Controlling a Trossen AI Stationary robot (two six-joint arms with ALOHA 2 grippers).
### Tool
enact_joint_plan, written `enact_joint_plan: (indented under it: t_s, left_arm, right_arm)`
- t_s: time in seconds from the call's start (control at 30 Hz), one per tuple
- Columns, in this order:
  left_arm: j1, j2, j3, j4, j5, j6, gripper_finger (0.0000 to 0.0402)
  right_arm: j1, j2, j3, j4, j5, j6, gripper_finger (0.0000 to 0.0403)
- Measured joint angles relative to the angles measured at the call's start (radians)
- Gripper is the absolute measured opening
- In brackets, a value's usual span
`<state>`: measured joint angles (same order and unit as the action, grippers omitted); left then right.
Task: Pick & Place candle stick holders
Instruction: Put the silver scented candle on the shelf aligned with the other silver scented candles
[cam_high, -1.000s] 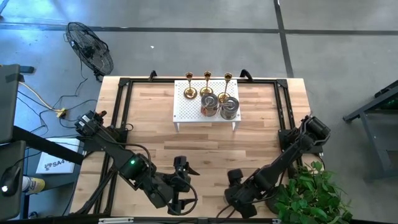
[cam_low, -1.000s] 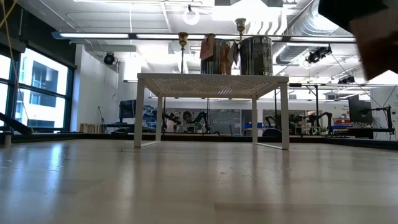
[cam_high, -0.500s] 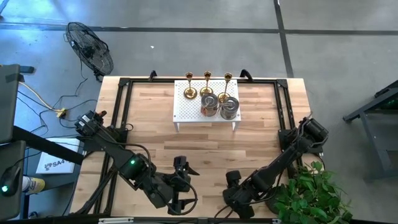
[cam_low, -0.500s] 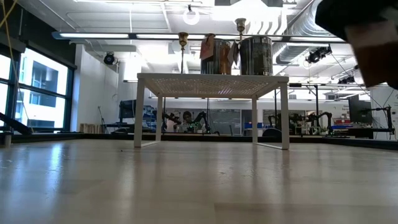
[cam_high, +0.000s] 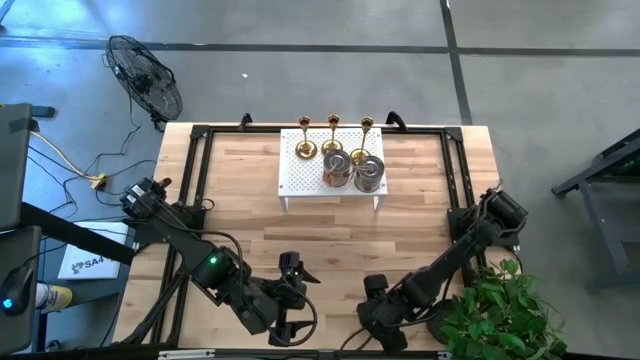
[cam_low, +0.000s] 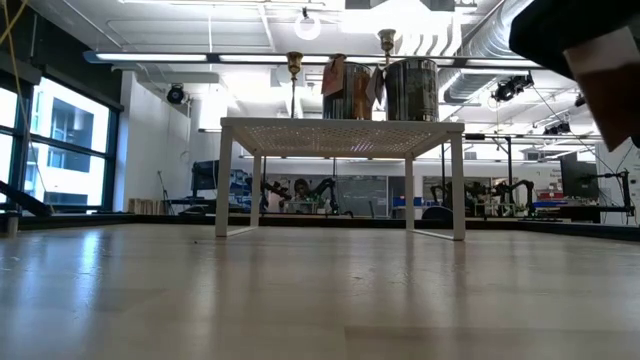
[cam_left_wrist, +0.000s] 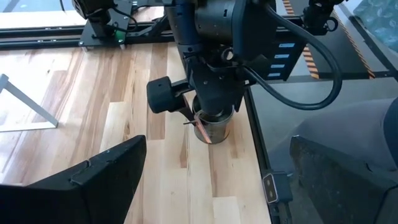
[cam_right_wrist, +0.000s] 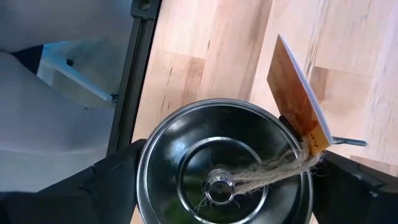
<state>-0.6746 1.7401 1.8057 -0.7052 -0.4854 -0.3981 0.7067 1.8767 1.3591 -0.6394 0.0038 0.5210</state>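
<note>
Brass first: three gold holders (cam_high: 333, 131) stand in a row along the far edge of the white perforated rack (cam_high: 300, 180), and two squat silvery holders (cam_high: 354, 171) sit just in front of them. The sixth piece, a silvery holder (cam_right_wrist: 225, 172) with a twine-tied tag (cam_right_wrist: 297, 104), stands at the near edge of the bench (cam_high: 250, 215), directly under your right gripper (cam_high: 383, 310). Its jaws stand apart on either side of the rim; they now grip it. Your left gripper (cam_high: 290, 300) waits nearby, jaws wide and empty. Judged from this layout, five of six appear placed and one remains to be lifted and carried to the rack.
</note>
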Motion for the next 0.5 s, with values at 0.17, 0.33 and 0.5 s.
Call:
enact_joint_plan:
  t_s: [0.17,0.33,0.5]
  left_arm:
    - [0.000,0.000,0.000,0.000,0.000,0.000,0.0390]
    - [0.000,0.000,0.000,0.000,0.000,0.000,0.0390]
    - [0.000,0.000,0.000,0.000,0.000,0.000,0.0390]
  right_arm:
    - [0.000,0.000,0.001,0.001,-0.003,-0.003,0.0356]
    - [0.000,0.000,0.001,0.001,-0.004,-0.005,0.0356]
    - [0.000,-0.010,-0.001,-0.006,0.002,-0.014,0.0356]
